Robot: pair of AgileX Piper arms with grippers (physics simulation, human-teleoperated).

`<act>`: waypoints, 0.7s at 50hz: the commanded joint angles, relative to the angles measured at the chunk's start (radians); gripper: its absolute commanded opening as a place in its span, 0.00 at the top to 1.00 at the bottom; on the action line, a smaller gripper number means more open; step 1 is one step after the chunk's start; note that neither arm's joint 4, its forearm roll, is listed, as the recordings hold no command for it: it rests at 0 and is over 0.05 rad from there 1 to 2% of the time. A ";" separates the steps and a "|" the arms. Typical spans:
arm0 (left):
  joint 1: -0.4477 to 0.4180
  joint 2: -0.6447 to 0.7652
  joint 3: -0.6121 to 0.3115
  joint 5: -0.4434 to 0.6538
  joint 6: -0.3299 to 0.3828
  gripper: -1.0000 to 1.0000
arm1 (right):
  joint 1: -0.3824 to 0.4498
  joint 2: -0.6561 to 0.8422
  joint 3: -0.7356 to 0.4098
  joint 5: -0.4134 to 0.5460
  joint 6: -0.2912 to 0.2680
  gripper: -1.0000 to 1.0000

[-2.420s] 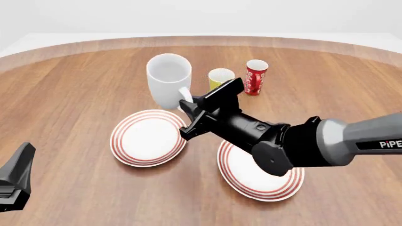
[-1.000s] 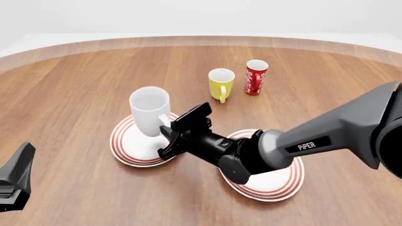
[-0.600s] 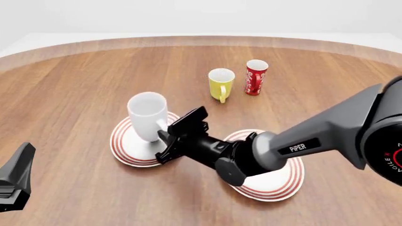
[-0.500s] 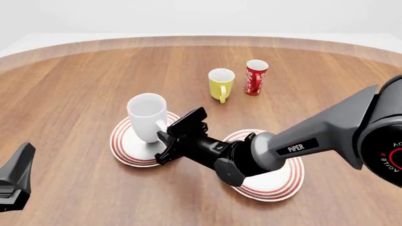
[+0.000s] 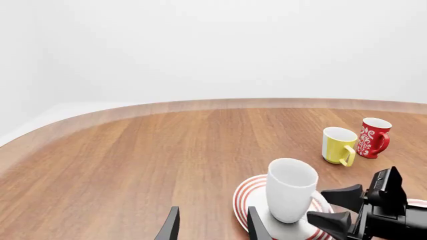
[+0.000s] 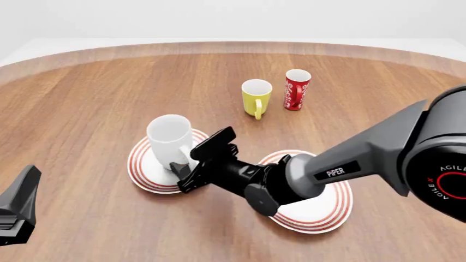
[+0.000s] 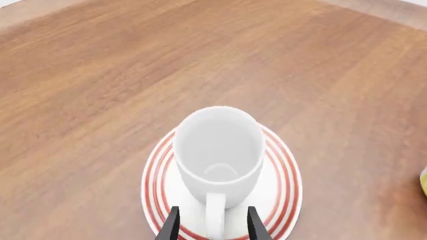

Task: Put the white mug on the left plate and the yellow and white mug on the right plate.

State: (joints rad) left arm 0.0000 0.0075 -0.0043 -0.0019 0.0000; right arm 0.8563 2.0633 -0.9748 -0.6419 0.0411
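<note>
White mug (image 7: pixel 218 150) upright on left plate (image 7: pixel 283 192), handle between parted right jaws.

- The right gripper (image 6: pixel 187 170), black with two slim fingers, sits low at the end of the grey right arm (image 6: pixel 350 164), which stretches in across the table from the right; its jaws are parted.
- The left gripper (image 6: pixel 16 210) rests at the lower left edge, fingers apart in its wrist view.

Bright, even light is falling from overhead, casting only soft, faint shadows under the mug (image 6: pixel 170 143) and plates onto the worktop (image 6: pixel 87 109). Everything is rendering sharp, without glare, blur or edge distortion.
</note>
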 commanded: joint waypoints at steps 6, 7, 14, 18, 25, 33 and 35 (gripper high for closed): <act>0.000 0.000 0.000 0.000 0.000 0.00 | 0.006 0.007 -0.001 0.002 0.001 0.00; 0.000 0.000 0.000 0.000 0.000 0.00 | 0.004 0.007 -0.002 0.004 0.000 0.00; 0.000 0.000 0.000 0.000 0.000 0.00 | 0.002 -0.005 0.010 0.005 0.002 0.00; 0.000 0.000 0.000 0.000 0.000 0.00 | -0.005 -0.021 0.020 0.007 0.003 0.00; 0.000 0.000 0.000 0.000 0.000 0.00 | -0.004 -0.058 0.052 -0.007 0.005 0.00; 0.000 0.000 0.000 0.000 0.000 0.00 | -0.018 -0.126 0.102 -0.020 0.001 0.00; 0.000 0.000 0.000 0.000 0.000 0.00 | -0.031 -0.152 0.119 -0.022 -0.004 0.00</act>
State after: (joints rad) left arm 0.0000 0.0075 -0.0043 -0.0019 0.0000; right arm 0.8446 1.9809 -0.9067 -0.6527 0.0432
